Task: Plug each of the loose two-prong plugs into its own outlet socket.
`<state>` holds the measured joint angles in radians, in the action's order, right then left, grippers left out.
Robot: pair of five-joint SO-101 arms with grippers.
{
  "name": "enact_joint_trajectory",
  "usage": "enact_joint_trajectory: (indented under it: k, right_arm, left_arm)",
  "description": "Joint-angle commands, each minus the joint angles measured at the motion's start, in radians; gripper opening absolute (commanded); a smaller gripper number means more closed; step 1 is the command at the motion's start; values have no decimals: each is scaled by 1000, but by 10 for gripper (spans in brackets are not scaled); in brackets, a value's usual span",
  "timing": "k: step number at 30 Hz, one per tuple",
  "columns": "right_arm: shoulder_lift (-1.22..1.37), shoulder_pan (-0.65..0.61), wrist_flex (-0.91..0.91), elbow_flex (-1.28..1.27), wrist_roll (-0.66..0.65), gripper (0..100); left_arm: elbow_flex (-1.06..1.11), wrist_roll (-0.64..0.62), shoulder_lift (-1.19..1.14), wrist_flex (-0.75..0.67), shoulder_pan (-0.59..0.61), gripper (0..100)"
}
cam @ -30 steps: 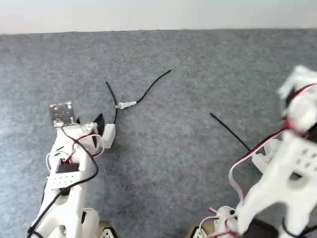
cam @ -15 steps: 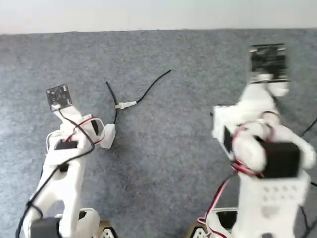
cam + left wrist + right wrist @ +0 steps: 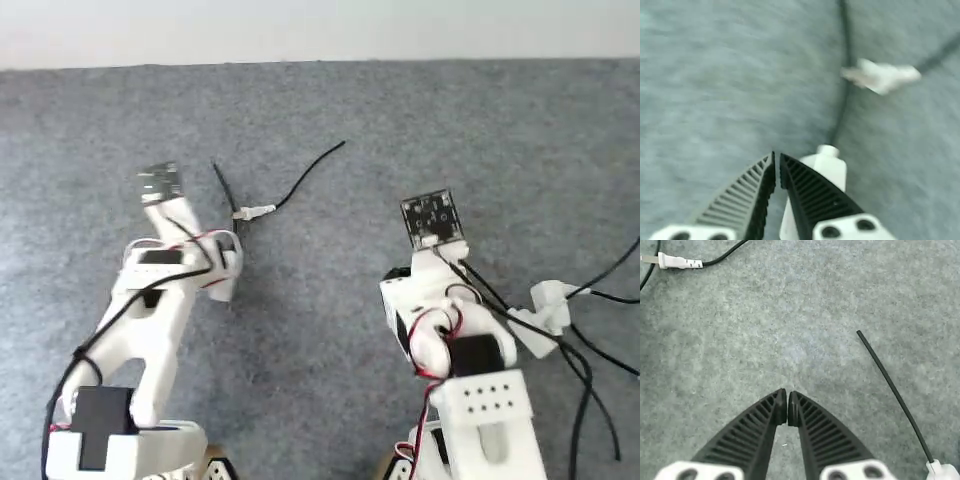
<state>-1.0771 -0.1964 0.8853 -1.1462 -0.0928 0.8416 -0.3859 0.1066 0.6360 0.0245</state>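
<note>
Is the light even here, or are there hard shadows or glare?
High view: even light, no hard shadows on the grey mat. Right wrist view: no glare on the white plug. Left wrist view: even too, none on the left gripper.

White shells on left arm and right arm; black servo blocks; looped red, white and black wires; dark circuit boards; black ribbed fingers on white bases with screw holes.

The right gripper has black, ribbed fingers on white mounts, above mottled grey carpet. Beyond its tips lies a white plug on a black cable.
</note>
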Motion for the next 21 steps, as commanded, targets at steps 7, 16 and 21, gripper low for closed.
enact_joint_trajectory:
  k: [7,16,21]
  right_arm:
    - [-105,2,-30,-40,-21,9]
    - [-105,56,-31,-41,-21,9]
    - [-105,56,-35,-43,-21,9]
  left_arm:
    - [-24,-71,32,17,-245,13]
    - [-19,-77,68,17,-229,13]
    - [2,-75,163,110,-170,13]
